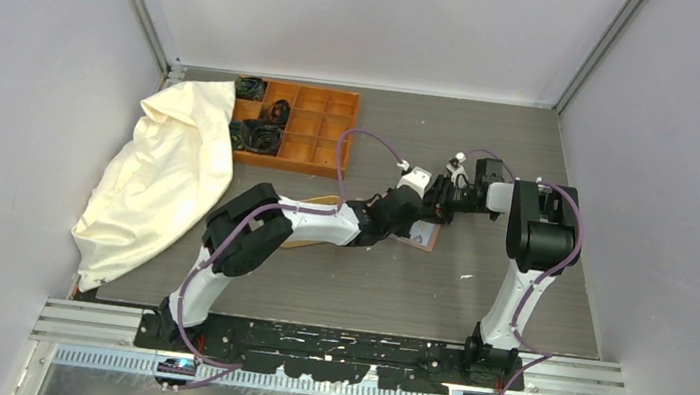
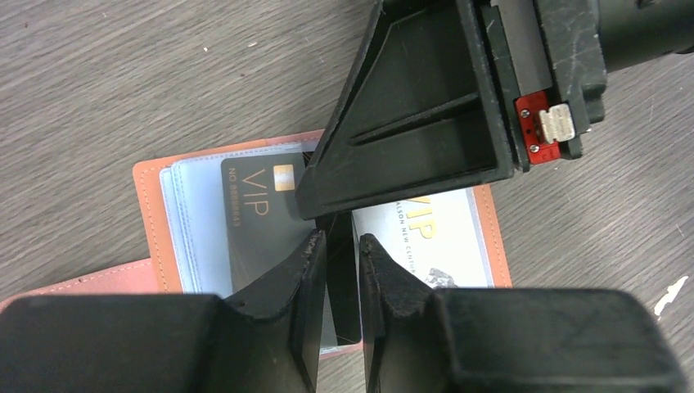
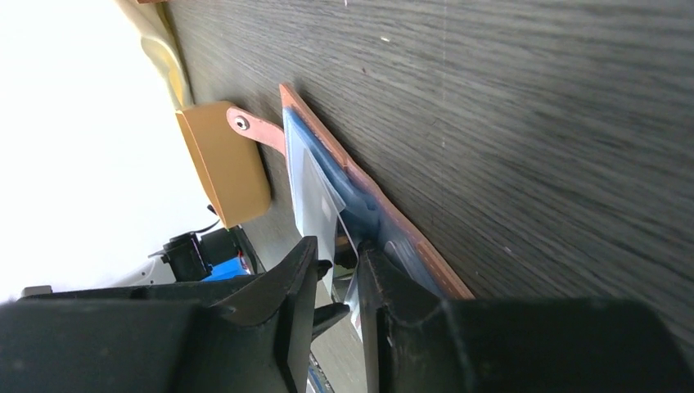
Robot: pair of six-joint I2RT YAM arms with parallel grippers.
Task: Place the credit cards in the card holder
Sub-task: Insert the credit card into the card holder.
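The card holder [image 2: 148, 214] lies open and flat on the table, reddish-brown leather with pale lining. A black VIP credit card [image 2: 255, 225] sits partly in its left sleeve. A white VIP credit card [image 2: 438, 233] lies in the right half. My left gripper [image 2: 340, 237] hovers over the fold, jaws a narrow gap apart with only the black card's end showing through. My right gripper [image 3: 340, 250] is low over the holder [image 3: 360, 176], slightly open, with a clear sleeve edge [image 3: 327, 196] against one finger. From above, both grippers [image 1: 414, 220] [image 1: 438, 208] meet over the holder [image 1: 427, 237].
An orange compartment box [image 1: 321, 113] with dark items stands at the back. A cream cloth bag [image 1: 162, 175] lies at the left. A wooden tray [image 3: 225, 164] sits just behind the holder's snap tab [image 3: 254, 127], mostly under my left arm [image 1: 316, 237].
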